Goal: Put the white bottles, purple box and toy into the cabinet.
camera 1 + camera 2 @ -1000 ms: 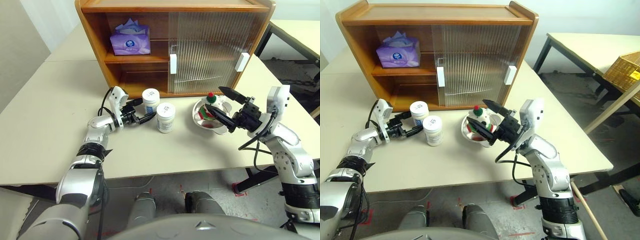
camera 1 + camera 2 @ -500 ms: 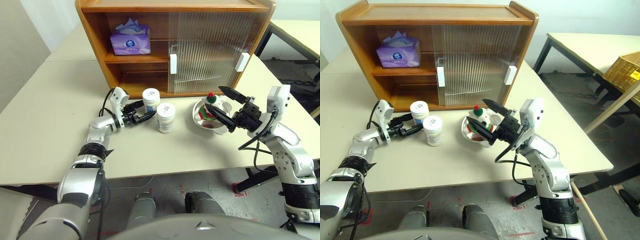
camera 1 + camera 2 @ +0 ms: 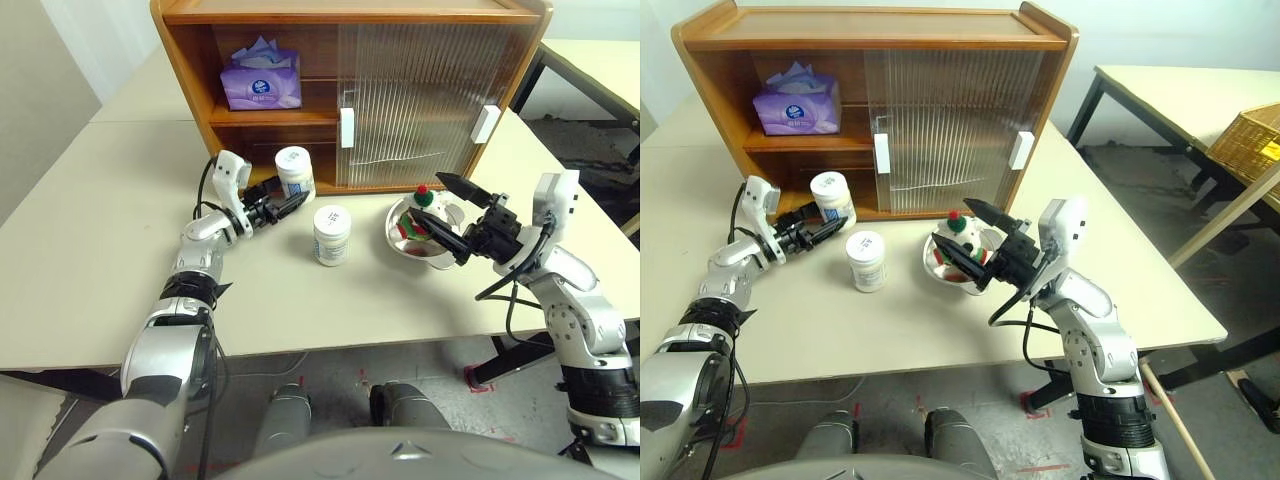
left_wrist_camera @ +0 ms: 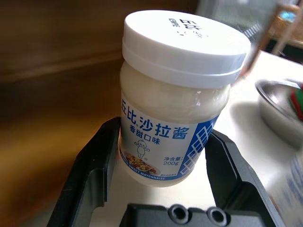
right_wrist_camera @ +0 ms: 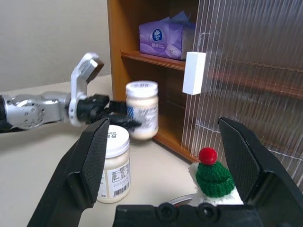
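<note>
The left gripper (image 3: 283, 203) pinches one small white plastic jar with a blue label (image 3: 293, 172), lifted just in front of the wide wooden cabinet's (image 3: 200, 70) open lower shelf. The right gripper (image 3: 447, 212), fingers spread wide and holding nothing, hangs over the shiny steel bowl (image 3: 400, 243) near the cabinet.
</note>
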You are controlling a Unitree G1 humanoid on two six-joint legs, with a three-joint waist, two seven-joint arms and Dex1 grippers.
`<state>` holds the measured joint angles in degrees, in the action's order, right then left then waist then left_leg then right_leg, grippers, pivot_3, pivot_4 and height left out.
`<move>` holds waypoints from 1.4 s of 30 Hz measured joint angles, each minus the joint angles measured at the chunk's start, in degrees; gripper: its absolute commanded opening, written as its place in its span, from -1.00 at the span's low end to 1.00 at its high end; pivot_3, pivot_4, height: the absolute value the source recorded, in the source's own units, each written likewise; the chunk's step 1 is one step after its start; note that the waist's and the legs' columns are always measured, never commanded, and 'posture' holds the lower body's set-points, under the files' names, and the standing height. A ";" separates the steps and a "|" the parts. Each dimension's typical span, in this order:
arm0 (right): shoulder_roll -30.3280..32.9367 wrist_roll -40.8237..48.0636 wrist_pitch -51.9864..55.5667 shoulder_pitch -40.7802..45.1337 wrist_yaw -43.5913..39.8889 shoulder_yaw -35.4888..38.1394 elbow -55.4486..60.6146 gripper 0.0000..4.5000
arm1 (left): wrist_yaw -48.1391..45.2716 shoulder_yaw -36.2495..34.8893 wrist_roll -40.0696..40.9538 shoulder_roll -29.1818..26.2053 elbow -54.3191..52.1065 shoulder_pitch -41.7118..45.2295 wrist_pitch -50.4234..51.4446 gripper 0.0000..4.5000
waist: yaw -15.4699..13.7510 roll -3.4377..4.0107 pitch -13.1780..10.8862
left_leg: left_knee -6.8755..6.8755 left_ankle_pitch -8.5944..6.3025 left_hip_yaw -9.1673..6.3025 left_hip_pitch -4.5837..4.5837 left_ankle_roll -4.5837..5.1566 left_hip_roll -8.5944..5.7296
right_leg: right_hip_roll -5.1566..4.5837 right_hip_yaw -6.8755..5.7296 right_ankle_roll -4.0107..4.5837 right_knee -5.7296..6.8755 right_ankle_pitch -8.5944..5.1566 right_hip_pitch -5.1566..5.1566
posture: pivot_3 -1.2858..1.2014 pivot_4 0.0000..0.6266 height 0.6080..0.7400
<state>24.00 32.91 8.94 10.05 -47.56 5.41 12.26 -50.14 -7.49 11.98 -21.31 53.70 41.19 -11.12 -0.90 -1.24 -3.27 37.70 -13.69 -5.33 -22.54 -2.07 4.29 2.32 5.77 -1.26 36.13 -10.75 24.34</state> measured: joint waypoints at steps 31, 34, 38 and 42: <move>-0.72 -0.10 -0.01 0.12 0.05 -0.18 -0.32 1.00 | 34.17 -0.72 -6.99 4.94 15.70 12.40 1.38 0.36 | -0.33 -0.03 -0.02 | 0.08 0.14 0.08 -0.07 0.25 -0.01 | 0.00 0.00 -0.01 0.00 0.00 0.00 | 0.05 -0.79 1.00; -0.72 -0.10 -0.01 0.11 0.05 -0.18 -0.33 1.00 | 36.06 -1.12 -7.15 4.98 16.53 12.56 1.21 0.36 | -0.33 -0.03 -0.02 | 0.08 0.14 0.08 -0.08 0.26 -0.01 | 0.00 0.00 0.00 0.00 0.00 0.00 | 0.05 -0.79 1.00; -0.73 -0.11 -0.01 0.12 0.06 -0.18 -0.33 1.00 | 37.22 -1.94 -7.08 5.92 17.45 12.58 1.16 0.36 | -0.42 -0.03 -0.02 | 0.09 0.14 0.08 -0.09 0.26 -0.02 | 0.00 0.00 0.00 0.00 0.00 -0.01 | 0.05 -0.79 1.00; -0.72 -0.11 0.00 0.14 0.11 -0.18 -0.33 1.00 | 38.86 -2.50 -7.31 6.61 18.31 13.17 1.05 0.36 | -0.39 -0.03 -0.02 | 0.11 0.14 0.09 -0.08 0.26 -0.02 | 0.00 0.00 0.00 0.00 0.00 -0.01 | 0.04 -0.79 1.00</move>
<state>23.28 32.80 8.93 10.19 -47.46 5.23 11.94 -11.28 -9.98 4.67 -14.70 72.01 54.36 -10.07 -1.29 -1.27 -3.29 37.81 -13.55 -5.24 -22.62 -1.81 4.27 2.31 5.77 -1.26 36.13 -10.75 24.33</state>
